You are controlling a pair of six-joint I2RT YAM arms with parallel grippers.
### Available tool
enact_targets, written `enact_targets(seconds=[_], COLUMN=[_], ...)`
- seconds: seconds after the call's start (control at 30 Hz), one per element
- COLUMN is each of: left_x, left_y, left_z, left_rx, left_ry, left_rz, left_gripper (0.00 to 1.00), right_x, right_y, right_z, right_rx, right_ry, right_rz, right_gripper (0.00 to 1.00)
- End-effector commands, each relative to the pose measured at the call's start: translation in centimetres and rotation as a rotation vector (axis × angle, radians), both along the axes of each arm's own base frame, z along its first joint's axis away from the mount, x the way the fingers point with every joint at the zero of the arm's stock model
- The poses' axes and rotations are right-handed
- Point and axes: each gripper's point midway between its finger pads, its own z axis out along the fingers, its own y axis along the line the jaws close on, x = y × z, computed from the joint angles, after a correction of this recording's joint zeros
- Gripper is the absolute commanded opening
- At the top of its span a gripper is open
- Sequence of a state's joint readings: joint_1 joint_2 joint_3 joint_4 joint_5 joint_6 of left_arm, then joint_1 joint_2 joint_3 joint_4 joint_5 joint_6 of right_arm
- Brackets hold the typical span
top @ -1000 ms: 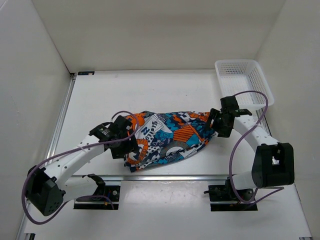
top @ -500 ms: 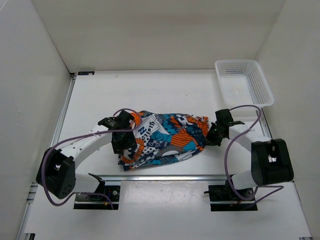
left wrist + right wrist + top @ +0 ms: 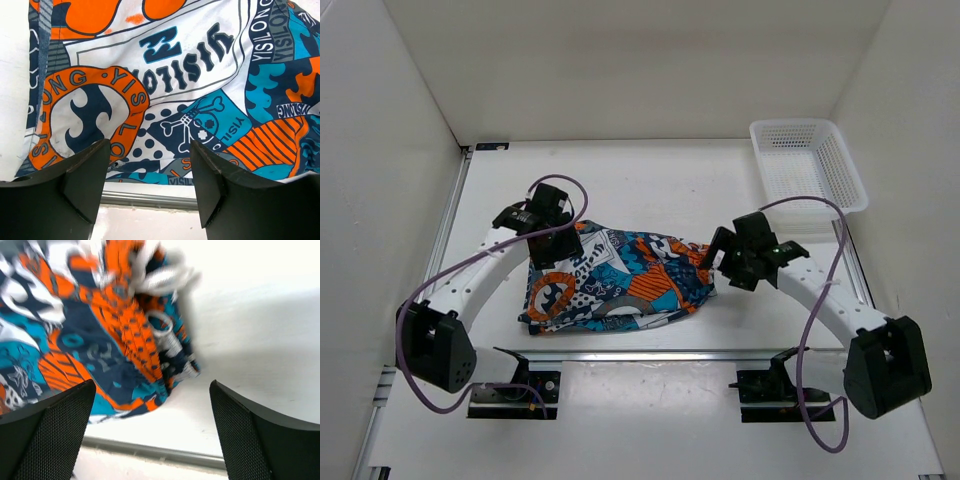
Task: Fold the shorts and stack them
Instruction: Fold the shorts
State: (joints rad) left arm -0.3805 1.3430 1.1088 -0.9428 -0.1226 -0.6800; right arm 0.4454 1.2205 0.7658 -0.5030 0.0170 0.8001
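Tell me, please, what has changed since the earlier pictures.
The shorts slid left and spread flatter. The left gripper moved toward the far side, the right gripper leftward; both are open now, holding nothing. The basket stayed put.

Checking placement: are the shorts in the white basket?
No, the shorts lie on the table, well apart from the white basket at the far right.

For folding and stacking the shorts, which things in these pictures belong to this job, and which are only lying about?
Belong to the job:
- shorts, lying on the table
- left gripper, open, over the shorts
- right gripper, open, at their right edge

Only lying about:
- white basket, far right corner, apart from the shorts
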Motion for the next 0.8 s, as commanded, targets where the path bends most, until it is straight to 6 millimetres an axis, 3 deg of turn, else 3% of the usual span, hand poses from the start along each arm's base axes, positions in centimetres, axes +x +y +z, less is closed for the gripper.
enact_targets(seconds=[0.0,0.23,0.43,0.53,0.63,0.67,0.77], left_x=[0.5,0.5,0.5,0.4,0.5,0.5,0.5], left_y=[0.2,0.0,0.1,0.3,0.5,0.5,0.6], left_z=[1.2,0.6,0.6,0.4,0.4,0.4,0.4], left_rx=[-0.002,-0.003,-0.01,-0.015,-0.015,-0.015,-0.023], left_ry=[-0.02,0.002,0.005,0.016,0.016,0.016,0.019], left_rz=[-0.013,-0.017,-0.011,-0.006,0.003,0.003,0.009], left_gripper=[0.75,0.75,0.75,0.75,0.75,0.75,0.75], right_x=[0.2,0.9,1.7,1.5,1.3,1.4,1.5], right_y=[-2.5,0.0,1.3,1.7,1.2,1.1,0.0], right_z=[0.4,-2.4,-5.7,-6.6,-7.3,-7.4,-7.2], right_rx=[-0.09,0.012,0.035,0.031,0.002,-0.007,-0.044], right_ry=[-0.022,0.04,0.076,0.1,0.114,0.11,0.105], right_rz=[-0.012,0.083,0.111,0.113,0.083,0.078,0.046], right_gripper=[0.99,0.97,0.83,0.65,0.37,0.22,0.03])
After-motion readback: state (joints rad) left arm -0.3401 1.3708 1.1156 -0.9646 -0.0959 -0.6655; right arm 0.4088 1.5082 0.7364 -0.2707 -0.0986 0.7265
